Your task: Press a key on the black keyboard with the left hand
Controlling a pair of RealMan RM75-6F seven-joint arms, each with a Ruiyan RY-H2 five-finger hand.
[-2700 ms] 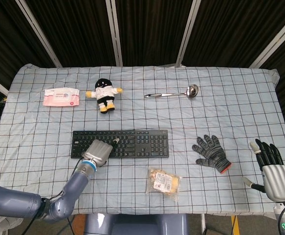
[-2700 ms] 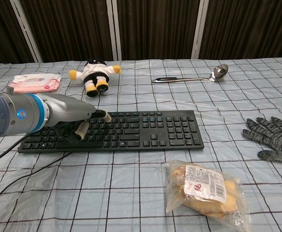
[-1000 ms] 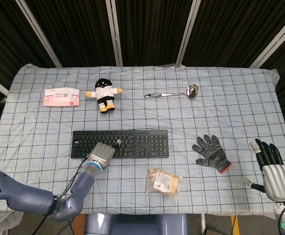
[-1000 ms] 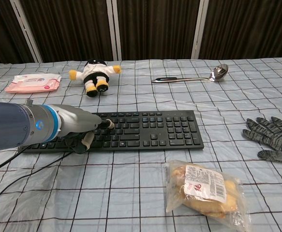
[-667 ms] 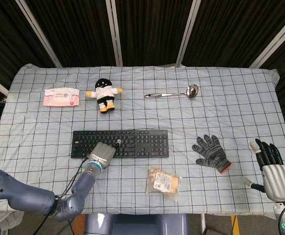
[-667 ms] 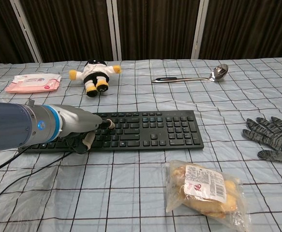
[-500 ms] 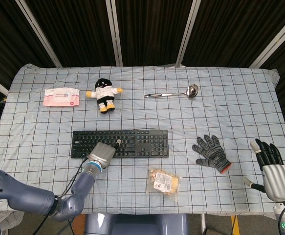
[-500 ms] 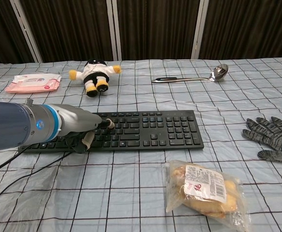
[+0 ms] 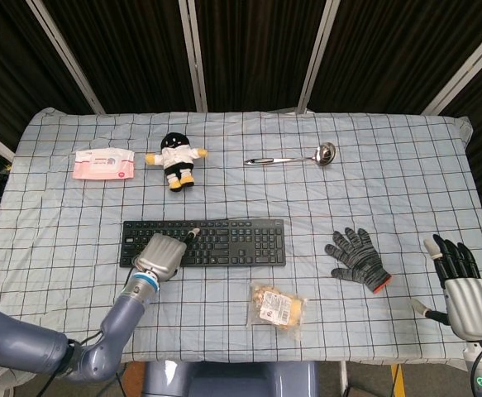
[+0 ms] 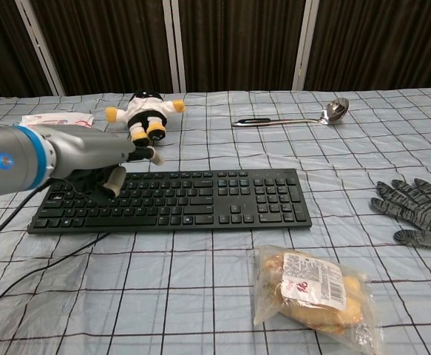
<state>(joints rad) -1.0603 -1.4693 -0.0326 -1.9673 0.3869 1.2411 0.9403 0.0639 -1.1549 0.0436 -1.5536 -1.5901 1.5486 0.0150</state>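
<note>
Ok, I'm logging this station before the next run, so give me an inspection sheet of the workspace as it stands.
Surface: table under a pale blue checked cloth, wrinkled.
Job's things: long black keyboard lies flat, near the middle.
Clutter: pink wipes packet, black and white plush doll, steel ladle, grey knit glove, clear bag of bread rolls.
Hands: left hand hangs over the keyboard's left half, one finger pointing out, the others curled; contact with the keys cannot be told. Right hand is raised at the table's right edge, fingers apart, holding nothing.
Cables: black cable runs from the keyboard's near left edge.
Surroundings: dark curtains, pale metal poles.
</note>
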